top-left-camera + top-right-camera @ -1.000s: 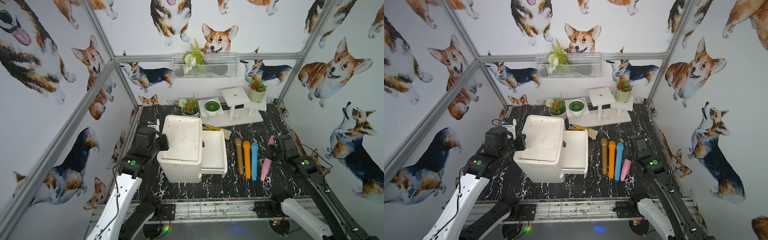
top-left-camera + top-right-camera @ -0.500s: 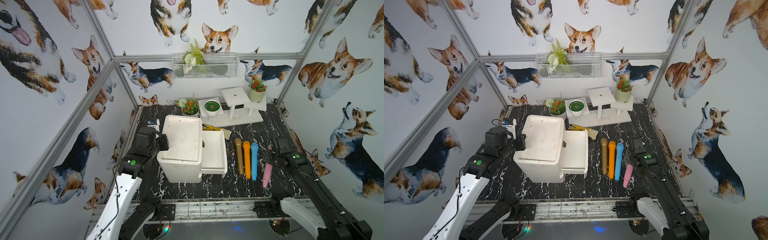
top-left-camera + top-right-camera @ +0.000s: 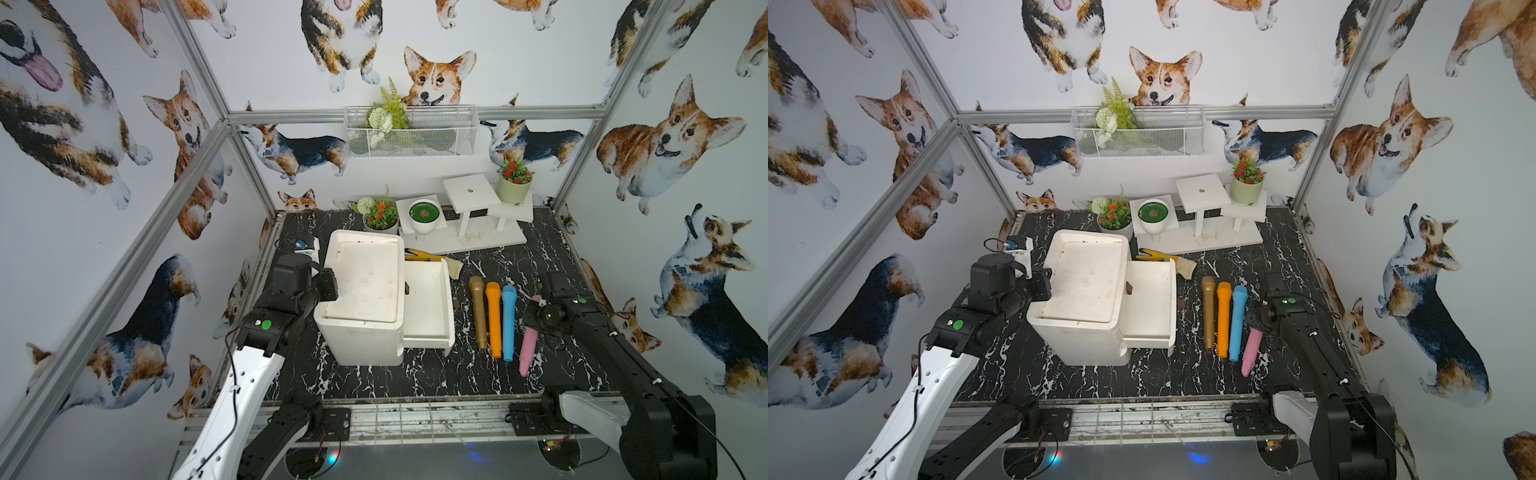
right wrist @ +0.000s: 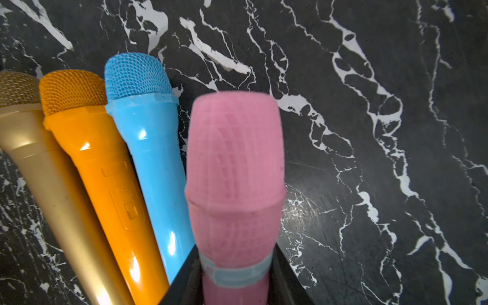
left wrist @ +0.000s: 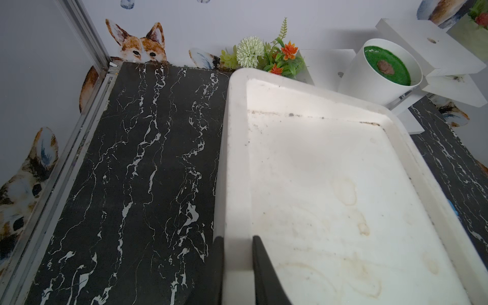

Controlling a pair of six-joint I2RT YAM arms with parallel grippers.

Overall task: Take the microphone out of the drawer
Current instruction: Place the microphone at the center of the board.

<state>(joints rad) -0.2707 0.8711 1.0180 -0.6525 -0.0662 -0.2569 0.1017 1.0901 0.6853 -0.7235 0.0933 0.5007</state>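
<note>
- The left claw (image 5: 235, 241) is pinching narrowly on the left rim of the white cabinet (image 3: 365, 286), one finger outside and one inside the raised edge.
- A small white device (image 3: 305, 245) is sitting on the black table (image 3: 374, 382) just behind that arm.
- The drawer (image 3: 428, 341) is standing pulled out from the cabinet's right side.
- A yellow thing (image 3: 419, 255) and a beige thing (image 3: 455, 268) are lying just behind the drawer; I cannot tell what they are.
- Three mics are lying side by side to the right of the drawer, heads toward the back: gold (image 3: 478, 311), orange (image 3: 493, 320), blue (image 3: 508, 324).
- The pink mic (image 4: 235, 163) is out of the drawer, just right of the blue one, its handle pointing to the front.
- The right claw (image 4: 235, 277) is gripping the pink mic at the neck, just below the head; whether the handle is touching the table I cannot tell.
- Along the back, a flower pot (image 3: 380, 218), a white pot (image 3: 424, 214) with green fill, a white stand (image 3: 469, 208) and a green pot (image 3: 514, 185) of red flowers are lining up, well apart from both arms.
- A wire basket (image 3: 409, 133) is hanging on the back wall.
- Counting: four mics, three pots, one cabinet, one drawer, two claws.
</note>
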